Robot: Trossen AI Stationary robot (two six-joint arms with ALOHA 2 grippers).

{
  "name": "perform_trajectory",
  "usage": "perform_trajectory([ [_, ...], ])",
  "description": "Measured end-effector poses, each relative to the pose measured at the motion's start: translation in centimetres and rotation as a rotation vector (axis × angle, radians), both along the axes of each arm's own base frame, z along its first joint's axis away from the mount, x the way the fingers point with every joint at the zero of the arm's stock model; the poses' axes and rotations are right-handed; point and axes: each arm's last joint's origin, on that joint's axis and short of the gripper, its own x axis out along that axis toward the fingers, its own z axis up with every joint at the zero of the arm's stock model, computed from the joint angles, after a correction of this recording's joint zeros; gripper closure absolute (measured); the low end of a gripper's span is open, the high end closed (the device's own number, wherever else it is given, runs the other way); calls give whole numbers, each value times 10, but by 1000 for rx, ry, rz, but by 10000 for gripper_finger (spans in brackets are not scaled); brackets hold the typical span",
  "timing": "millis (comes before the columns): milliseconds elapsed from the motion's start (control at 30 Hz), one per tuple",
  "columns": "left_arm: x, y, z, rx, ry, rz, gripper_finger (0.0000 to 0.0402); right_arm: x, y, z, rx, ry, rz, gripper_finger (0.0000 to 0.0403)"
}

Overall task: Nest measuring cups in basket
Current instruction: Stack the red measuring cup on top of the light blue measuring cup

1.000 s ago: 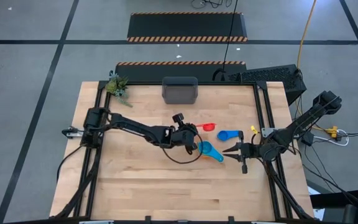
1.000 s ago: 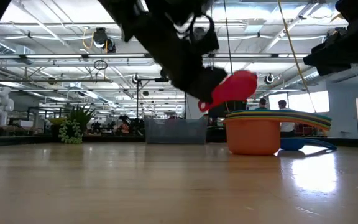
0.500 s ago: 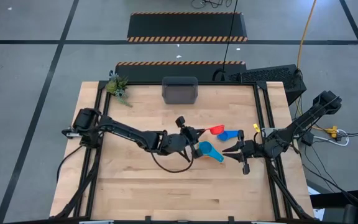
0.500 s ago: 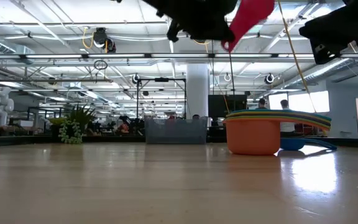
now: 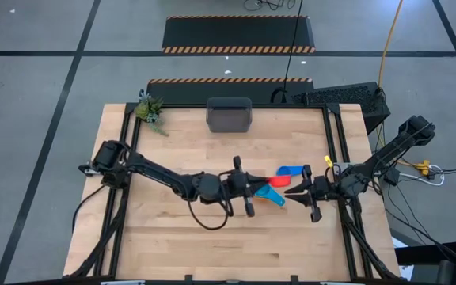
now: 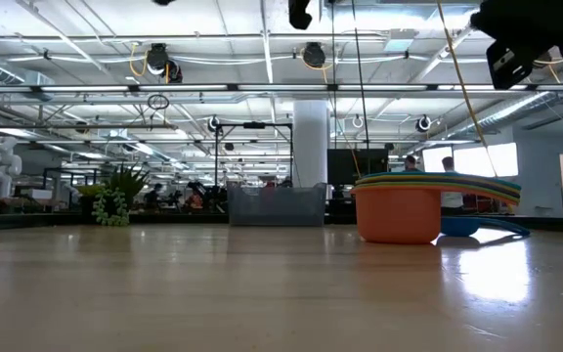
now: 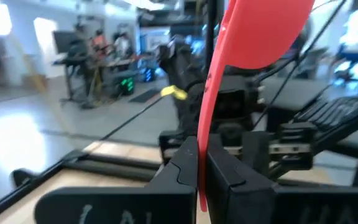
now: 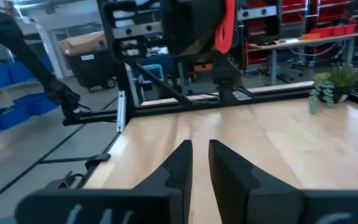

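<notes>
L end effector (image 5: 253, 188) is clamped tight on the flat handle of the red measuring cup (image 5: 266, 191), holding it in the air mid-worktop, right over the nested stack of cups (image 6: 402, 208). In the L wrist view the red cup (image 7: 253, 37) stands edge-on above the fingers (image 7: 180, 171), handle pinched between them w/ no gap.

R end effector (image 5: 295, 190) hovers just right of the stack, fingers pointing at it. In its own wrist view the fingers (image 8: 178, 167) sit nearly closed w/ a thin slit between, nothing gripped; the L arm w/ the red cup (image 8: 227, 26) shows opposite, above the wood.

From the low view the stack is an orange cup (image 6: 396, 214) at the bottom w/ several colored handles fanned flat on its rim, resting on the worktop (image 6: 213, 284). From above, a cyan handle (image 5: 276, 198) pokes out below the red cup. A blue cup (image 5: 290, 170) lies on the wood just behind the stack, apart from both end effectors.

The dark grey basket (image 5: 229, 115) sits at the worktop's far edge near the middle, well apart from the cups. Small green plant (image 5: 150, 108) at the far L corner. People show in the room behind (image 6: 428, 164).
</notes>
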Motion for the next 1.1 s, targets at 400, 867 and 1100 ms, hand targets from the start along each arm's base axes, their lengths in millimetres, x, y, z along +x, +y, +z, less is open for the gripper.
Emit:
perform_trajectory([
  [400,-25,1,-19,33,-224,-186,397,4,3,6,-12,-83,1,357],
  [867,-26,-1,-18,106,-234,-286,396,24,21,7,-135,-322,56,296],
  [1100,-8,-9,-34,100,-298,-297,396,47,40,16,-308,-340,32,263],
])
